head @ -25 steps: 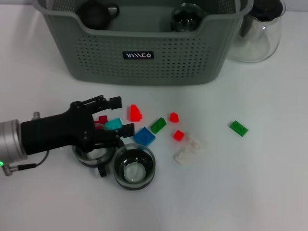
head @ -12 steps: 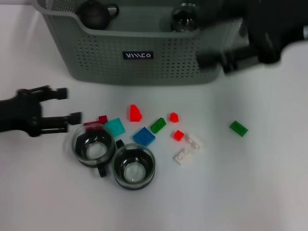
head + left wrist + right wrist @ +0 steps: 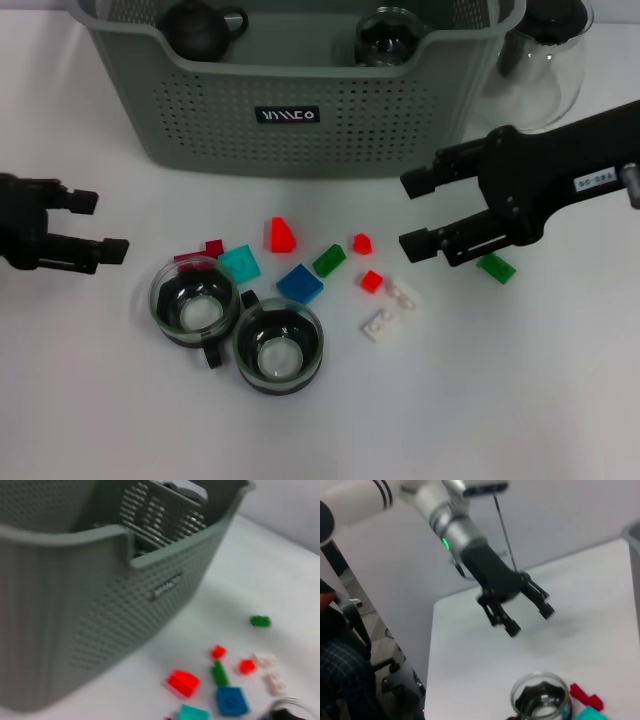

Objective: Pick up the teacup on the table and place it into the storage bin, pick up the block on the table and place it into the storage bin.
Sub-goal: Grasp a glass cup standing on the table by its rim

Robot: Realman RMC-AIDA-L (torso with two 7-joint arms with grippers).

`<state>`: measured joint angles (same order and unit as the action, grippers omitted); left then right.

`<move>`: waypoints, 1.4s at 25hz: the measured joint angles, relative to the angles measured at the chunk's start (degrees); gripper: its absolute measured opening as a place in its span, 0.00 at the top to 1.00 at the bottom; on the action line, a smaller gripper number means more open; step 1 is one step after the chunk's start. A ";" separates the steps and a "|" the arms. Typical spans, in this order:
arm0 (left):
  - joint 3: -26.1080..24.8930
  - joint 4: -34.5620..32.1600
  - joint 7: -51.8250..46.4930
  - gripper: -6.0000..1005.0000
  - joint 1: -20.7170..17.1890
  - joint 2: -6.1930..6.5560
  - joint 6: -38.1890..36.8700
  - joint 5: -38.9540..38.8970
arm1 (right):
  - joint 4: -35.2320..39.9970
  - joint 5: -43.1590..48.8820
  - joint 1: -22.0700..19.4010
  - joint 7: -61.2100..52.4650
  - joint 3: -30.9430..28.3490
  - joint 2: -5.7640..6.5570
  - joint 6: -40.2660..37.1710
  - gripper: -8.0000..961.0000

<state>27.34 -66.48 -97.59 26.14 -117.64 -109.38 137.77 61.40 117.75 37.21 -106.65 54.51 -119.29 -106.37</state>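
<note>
Nearest the table's [image 3: 520, 400] front edge stand two glass teacups [image 3: 279, 346] side by side, the left one [image 3: 194, 299] touching its neighbour; the blocks lie scattered just behind them toward the storage bin [image 3: 300, 110], which sits against the far edge. The left gripper [image 3: 95, 224] hangs near the table's left edge, its fingers apart and empty, with the left teacup just beyond its tips toward the table's middle. The right gripper [image 3: 418, 213], also spread and holding nothing, hovers right of centre over the blocks, with the small red block [image 3: 371, 281] and the white pieces [image 3: 390, 308] just below and inward of its tips and a green block [image 3: 496, 266] under the arm. I judge the left arm better placed for a teacup and the right for a block.
</note>
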 joint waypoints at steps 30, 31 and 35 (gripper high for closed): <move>35.82 -13.39 -37.93 0.14 6.26 -6.72 8.53 21.34 | -1.06 1.35 -0.41 -0.96 -0.71 1.61 0.80 0.13; 36.20 -12.87 -38.15 0.14 6.24 -6.75 8.82 21.24 | -1.08 1.35 -0.44 -0.96 -0.74 1.61 0.80 0.13; 37.95 -10.91 -39.15 0.15 6.05 -6.81 10.63 21.11 | -1.13 1.34 -0.47 -0.94 -0.81 1.59 0.79 0.14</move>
<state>65.29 -77.38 -136.73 32.18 -124.45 -98.75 158.88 60.28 119.09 36.74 -107.59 53.70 -117.70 -105.58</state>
